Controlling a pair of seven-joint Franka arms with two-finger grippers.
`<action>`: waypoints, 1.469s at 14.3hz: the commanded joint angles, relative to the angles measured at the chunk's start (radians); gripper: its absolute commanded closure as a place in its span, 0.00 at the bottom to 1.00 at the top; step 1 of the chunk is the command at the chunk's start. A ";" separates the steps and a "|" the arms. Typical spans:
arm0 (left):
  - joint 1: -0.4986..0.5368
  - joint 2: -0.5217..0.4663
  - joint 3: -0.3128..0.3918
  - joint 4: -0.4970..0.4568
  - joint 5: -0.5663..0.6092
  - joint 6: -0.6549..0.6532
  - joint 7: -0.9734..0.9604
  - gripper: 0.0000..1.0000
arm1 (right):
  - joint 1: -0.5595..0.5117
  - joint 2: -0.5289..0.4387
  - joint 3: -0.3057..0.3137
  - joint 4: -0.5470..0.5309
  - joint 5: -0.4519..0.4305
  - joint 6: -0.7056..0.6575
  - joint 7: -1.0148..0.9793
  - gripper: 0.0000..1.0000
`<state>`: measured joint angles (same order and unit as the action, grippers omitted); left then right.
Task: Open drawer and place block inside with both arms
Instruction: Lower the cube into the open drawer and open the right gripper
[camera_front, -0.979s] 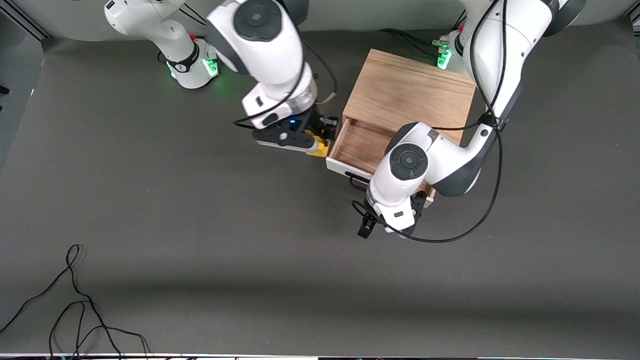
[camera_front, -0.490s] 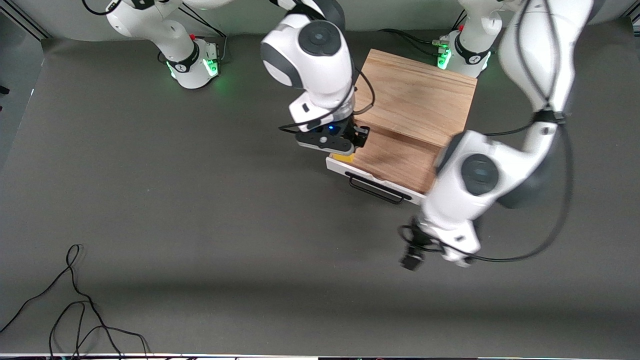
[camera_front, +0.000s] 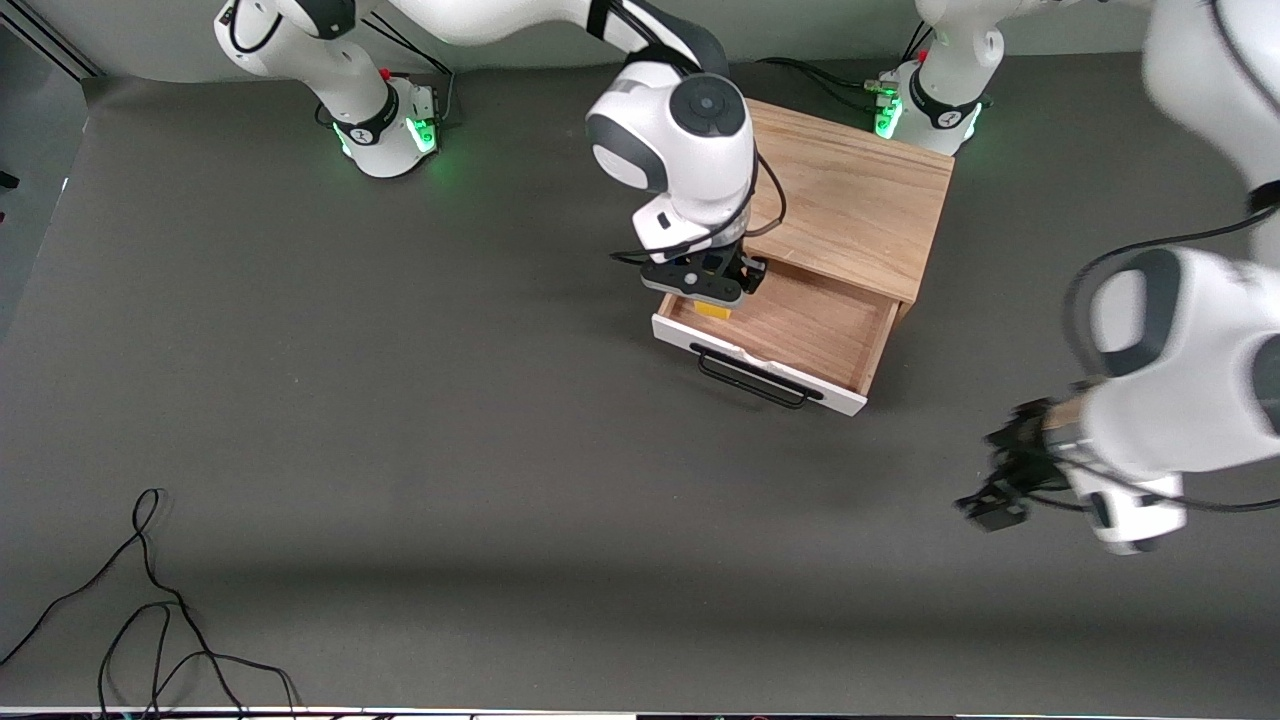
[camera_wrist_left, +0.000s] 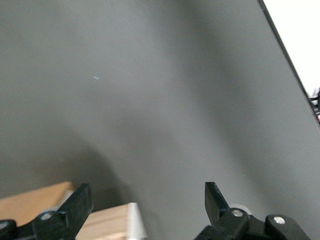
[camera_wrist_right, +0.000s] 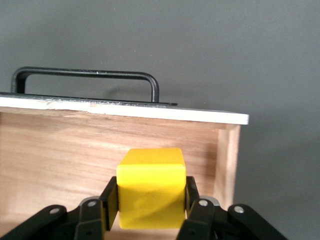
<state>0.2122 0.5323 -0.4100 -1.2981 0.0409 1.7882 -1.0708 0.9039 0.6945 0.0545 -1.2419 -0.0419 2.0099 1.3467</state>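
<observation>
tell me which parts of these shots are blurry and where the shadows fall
Front view: the left arm's tool and wrist are motion-smeared over the mat, while the drawer and the right arm's tool stay sharp. Left wrist view: soft all over, a dark shadow on the mat beside the cabinet corner. Right wrist view: crisp, a shadow on the lower part of the block's near face, no glare.

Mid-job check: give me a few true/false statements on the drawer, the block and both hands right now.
1. The drawer is pulled open. True.
2. The block lies loose on the drawer floor. False: the right hand is shut on it, over the drawer's corner toward the right arm's end.
3. The left hand grips the drawer's handle. False: it is open, empty, over bare table toward the left arm's end.
4. The cabinet top carries nothing. True.
5. The drawer's front is white with a black handle. True.
</observation>
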 joint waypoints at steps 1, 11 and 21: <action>0.079 -0.086 -0.004 -0.039 -0.038 -0.117 0.232 0.00 | 0.010 0.042 -0.010 0.038 -0.016 0.015 0.037 0.96; 0.245 -0.484 0.005 -0.342 -0.062 -0.191 0.865 0.00 | 0.038 0.085 -0.010 0.047 -0.019 0.059 0.089 0.02; -0.183 -0.500 0.349 -0.251 -0.046 -0.210 1.069 0.00 | -0.136 -0.143 -0.022 0.056 0.002 -0.127 -0.272 0.00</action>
<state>0.0849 0.0417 -0.1228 -1.5787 -0.0071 1.5816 -0.0425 0.8573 0.6417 0.0240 -1.1312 -0.0539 1.9391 1.2166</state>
